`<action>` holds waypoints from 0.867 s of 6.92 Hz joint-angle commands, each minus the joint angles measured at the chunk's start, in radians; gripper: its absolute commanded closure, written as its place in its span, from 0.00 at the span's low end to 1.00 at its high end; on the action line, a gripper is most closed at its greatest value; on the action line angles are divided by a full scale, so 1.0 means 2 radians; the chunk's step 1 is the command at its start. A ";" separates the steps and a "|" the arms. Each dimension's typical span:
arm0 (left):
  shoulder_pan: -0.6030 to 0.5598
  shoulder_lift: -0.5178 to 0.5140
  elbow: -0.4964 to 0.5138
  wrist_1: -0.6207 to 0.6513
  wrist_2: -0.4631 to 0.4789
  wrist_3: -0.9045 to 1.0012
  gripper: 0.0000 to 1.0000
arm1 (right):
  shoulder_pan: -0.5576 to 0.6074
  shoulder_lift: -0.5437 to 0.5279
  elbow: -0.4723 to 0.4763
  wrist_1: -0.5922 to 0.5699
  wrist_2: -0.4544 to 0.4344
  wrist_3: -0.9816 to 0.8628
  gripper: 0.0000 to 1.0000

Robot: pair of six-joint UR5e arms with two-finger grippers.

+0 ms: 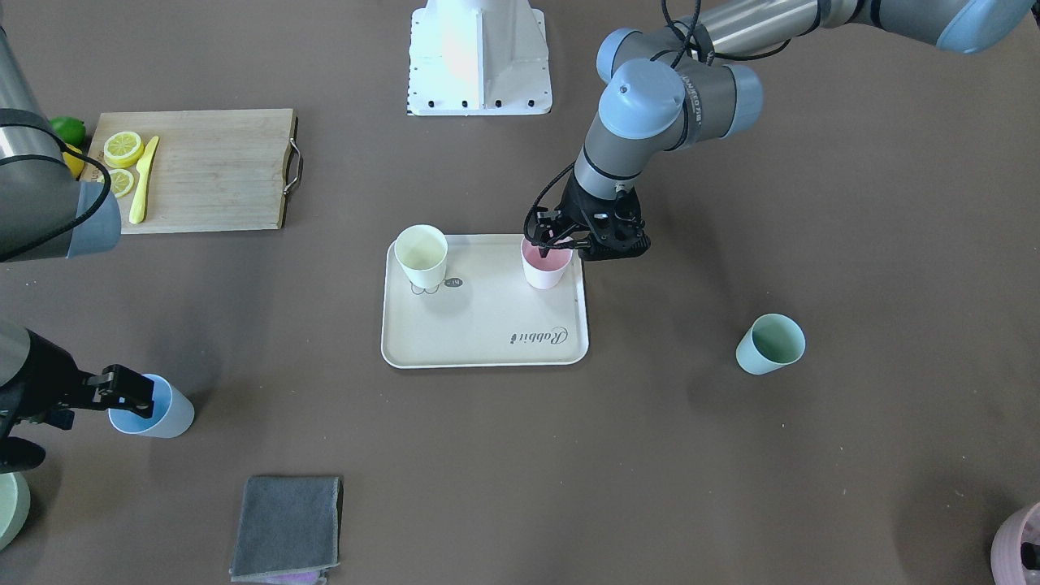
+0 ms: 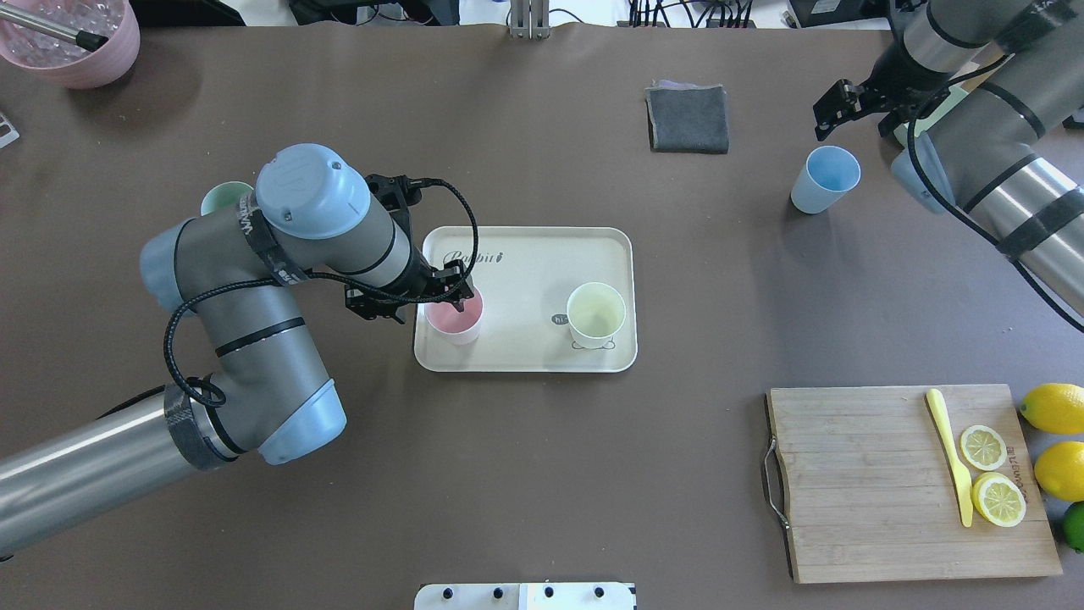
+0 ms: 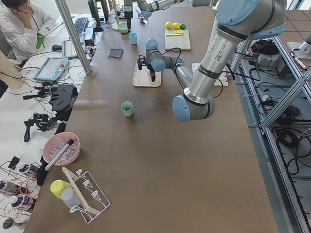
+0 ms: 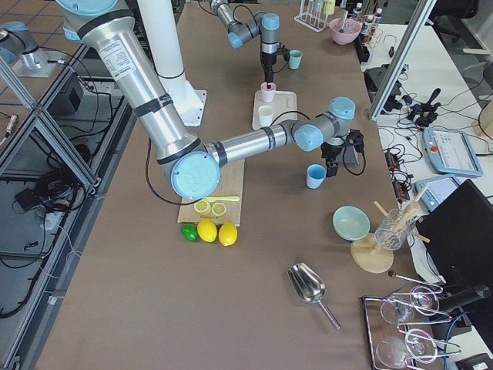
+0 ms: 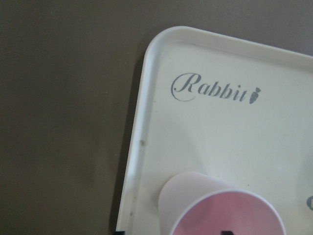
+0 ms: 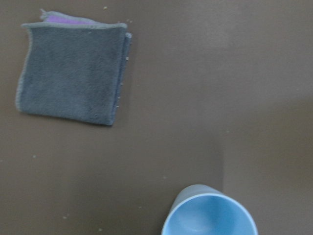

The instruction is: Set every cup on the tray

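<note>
The cream tray (image 1: 487, 325) lies mid-table, also in the overhead view (image 2: 525, 271) and the left wrist view (image 5: 220, 137). On it stand a pale yellow cup (image 1: 422, 256) and a pink cup (image 1: 546, 268). My left gripper (image 1: 555, 244) is at the pink cup's rim, its jaws wide apart on either side of the wall. A green cup (image 1: 769, 344) stands on the table, off the tray. A blue cup (image 1: 158, 410) stands on the table near my right gripper (image 1: 130, 392), which is open just above and beside it.
A wooden cutting board (image 1: 203, 171) holds lemon slices and a yellow knife. A folded grey cloth (image 1: 288, 526) lies near the blue cup. A pink bowl (image 2: 72, 38) sits at a far corner. Whole lemons (image 2: 1054, 407) lie beside the board.
</note>
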 commanded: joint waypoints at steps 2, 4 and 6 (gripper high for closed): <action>-0.034 0.011 -0.007 0.011 -0.010 0.017 0.02 | -0.004 -0.009 -0.023 0.001 0.003 -0.006 0.02; -0.050 0.018 -0.013 0.021 -0.010 0.019 0.02 | -0.034 -0.035 -0.024 0.022 0.006 -0.005 0.10; -0.116 0.044 -0.019 0.045 -0.038 0.134 0.02 | -0.040 -0.027 -0.022 0.029 0.008 0.004 1.00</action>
